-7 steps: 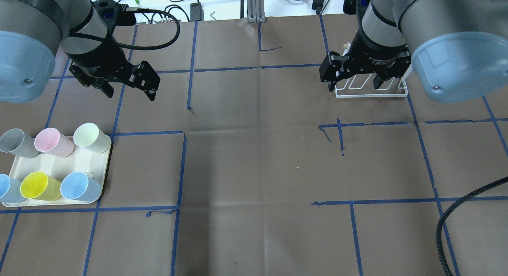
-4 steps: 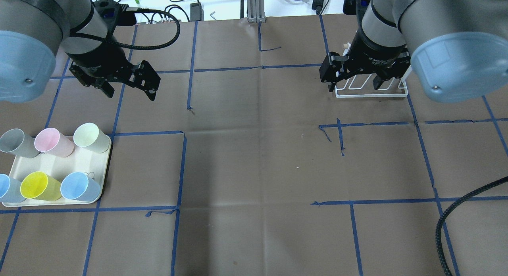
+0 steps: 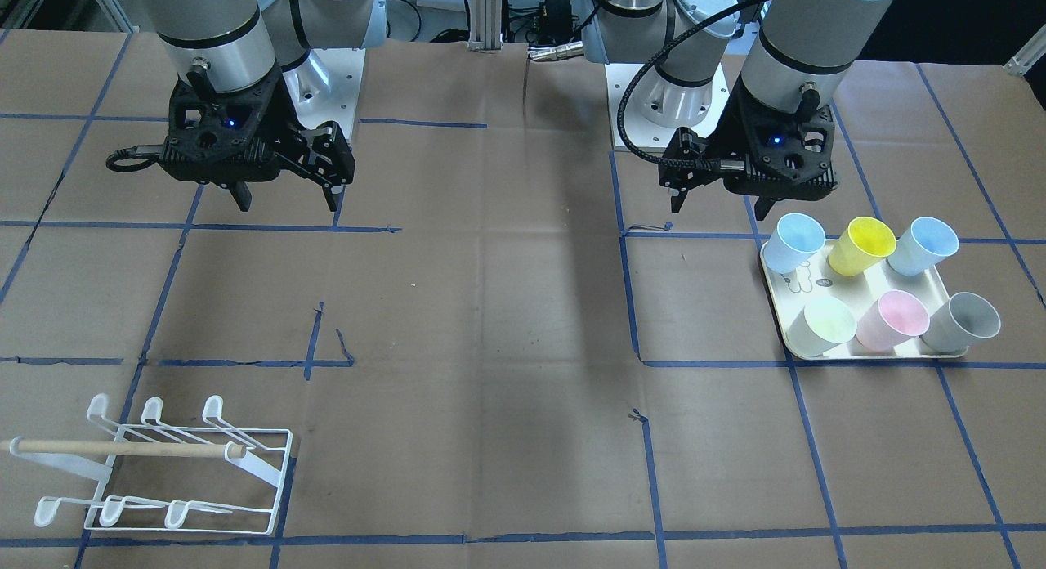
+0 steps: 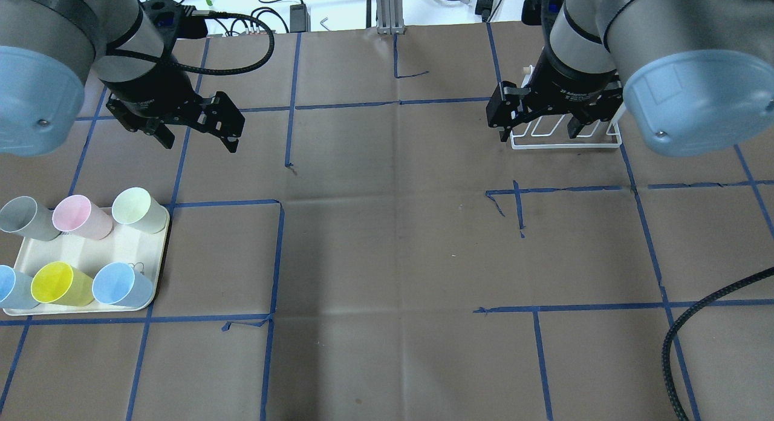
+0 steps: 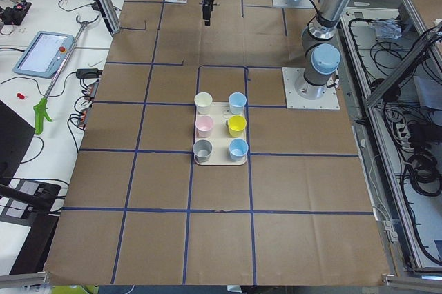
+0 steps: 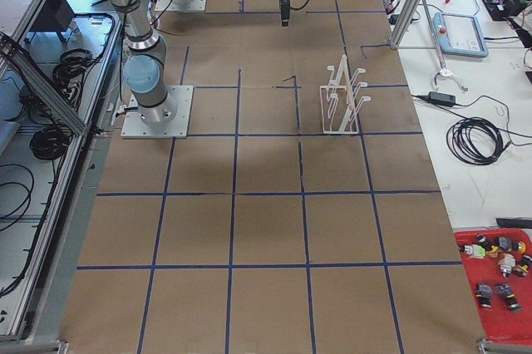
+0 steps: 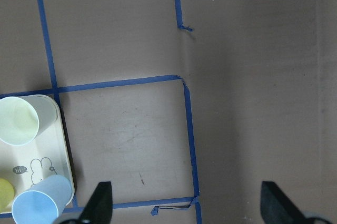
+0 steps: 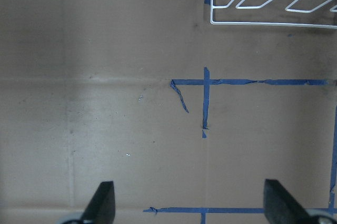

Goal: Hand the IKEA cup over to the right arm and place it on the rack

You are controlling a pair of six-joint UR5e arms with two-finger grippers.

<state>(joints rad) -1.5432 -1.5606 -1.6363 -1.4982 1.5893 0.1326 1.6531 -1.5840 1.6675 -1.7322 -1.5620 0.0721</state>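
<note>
Several pastel IKEA cups stand on a cream tray: grey, pink, pale green, yellow and blue. My left gripper hangs open and empty above the table, behind the tray; in the front-facing view the left gripper is just behind the blue cup. My right gripper is open and empty, high over bare table, short of the white wire rack. The rack holds nothing.
Brown paper with blue tape lines covers the table. A black braided cable loops in at the front right. Cables and small tools lie beyond the far edge. The left wrist view shows the pale green cup and the blue cup.
Both arms have shifted only slightly. Both grippers stay open and empty, and the cups and rack have not moved.
</note>
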